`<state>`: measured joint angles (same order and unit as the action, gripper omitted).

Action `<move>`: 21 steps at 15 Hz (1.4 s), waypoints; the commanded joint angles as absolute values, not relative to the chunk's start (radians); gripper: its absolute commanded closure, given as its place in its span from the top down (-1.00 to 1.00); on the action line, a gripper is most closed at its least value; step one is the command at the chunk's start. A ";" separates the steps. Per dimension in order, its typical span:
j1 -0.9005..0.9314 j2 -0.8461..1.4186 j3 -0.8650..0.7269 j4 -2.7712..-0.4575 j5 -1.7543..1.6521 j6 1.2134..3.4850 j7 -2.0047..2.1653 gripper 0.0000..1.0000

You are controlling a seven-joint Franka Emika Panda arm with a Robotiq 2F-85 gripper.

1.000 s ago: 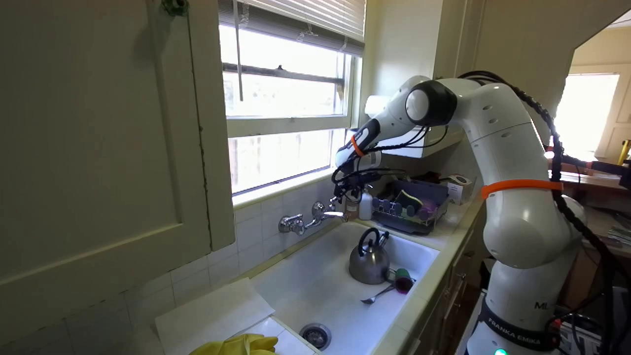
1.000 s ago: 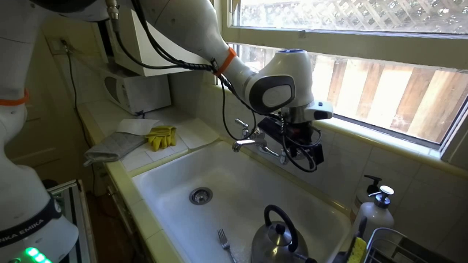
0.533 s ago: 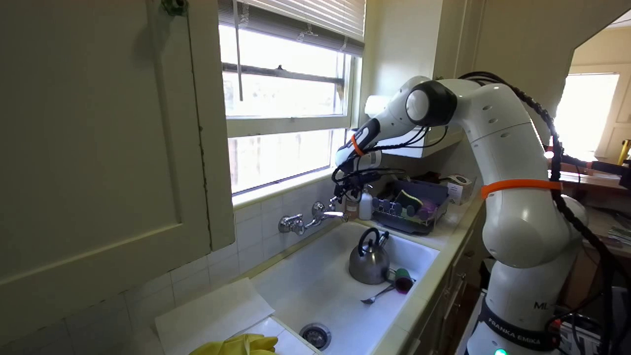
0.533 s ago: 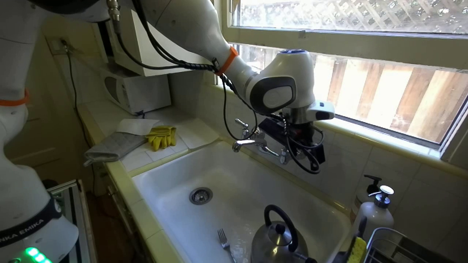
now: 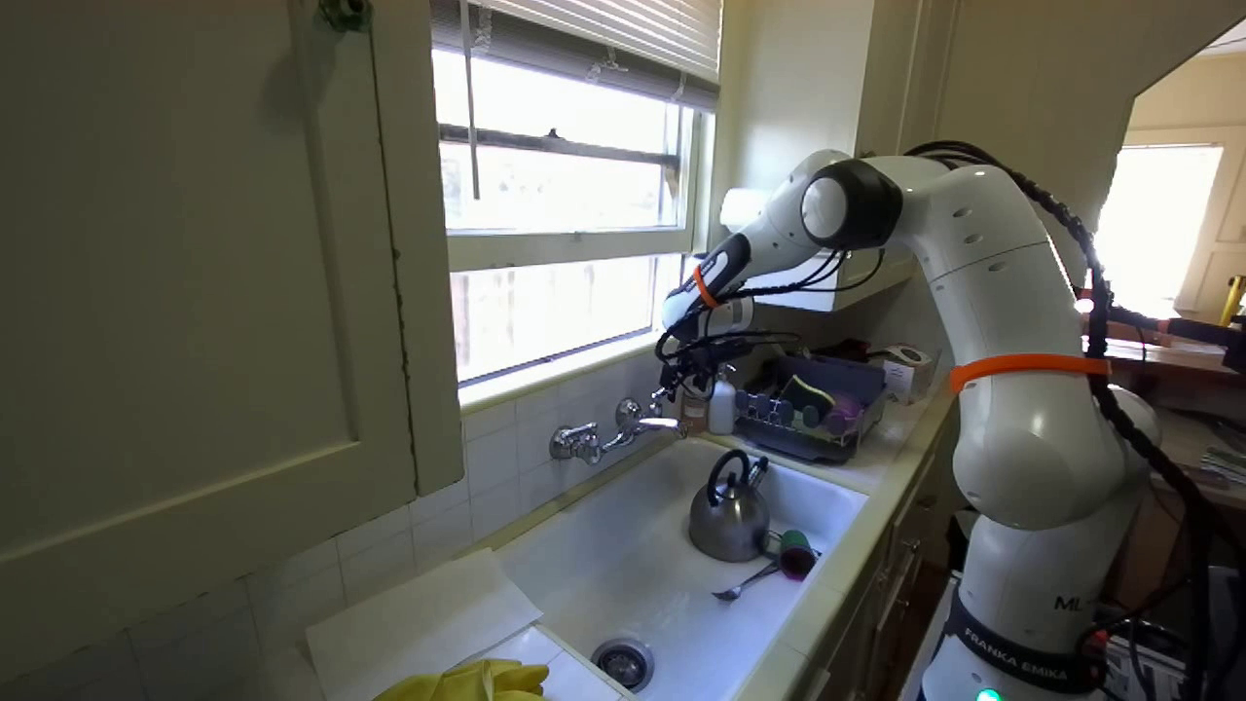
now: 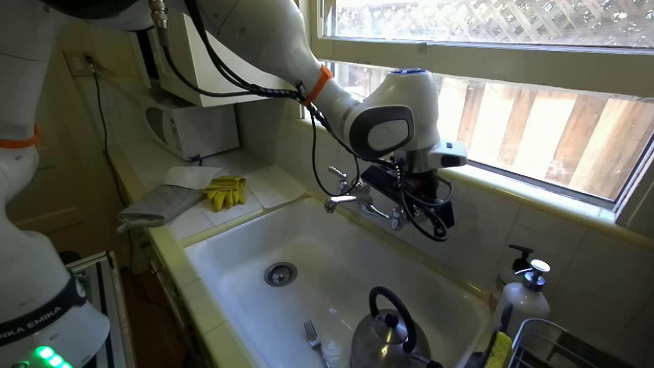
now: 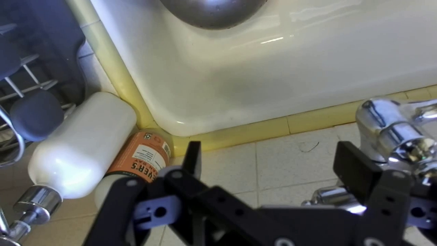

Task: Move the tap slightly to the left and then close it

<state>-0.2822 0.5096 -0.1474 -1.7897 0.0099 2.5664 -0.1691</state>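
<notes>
The tap is a chrome wall-mounted faucet above the back edge of the sink. It shows in both exterior views (image 5: 633,431) (image 6: 341,200), its thin spout reaching out over the sink. In the wrist view, chrome tap parts (image 7: 379,126) stand at the right, and a small chrome handle (image 7: 336,197) shows beside and partly behind the right finger (image 7: 355,167). My gripper (image 7: 273,162) is open with tile and part of the chrome handle behind the gap. It hangs next to the tap's end nearest the soap bottles. I cannot tell if the right finger touches the chrome.
A metal kettle (image 5: 730,526), a fork (image 6: 312,335) and a cup (image 5: 796,555) are in the white sink (image 6: 245,245). A white soap bottle (image 7: 85,143), an orange-labelled bottle (image 7: 146,153) and a dish rack (image 5: 818,419) stand near. The window sill (image 6: 541,197) runs behind the gripper.
My gripper has shifted very slightly to the right in an exterior view, then stayed still. Small bright streaks have appeared on the sink floor near the fork. The tap looks unmoved.
</notes>
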 commanded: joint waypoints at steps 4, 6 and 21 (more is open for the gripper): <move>-0.228 0.404 -0.185 -1.882 -0.072 2.545 -0.106 1.00; -0.218 0.360 -0.190 -1.920 -0.090 2.543 -0.100 1.00; -0.173 -0.022 -0.153 -2.158 -0.038 2.252 -0.084 1.00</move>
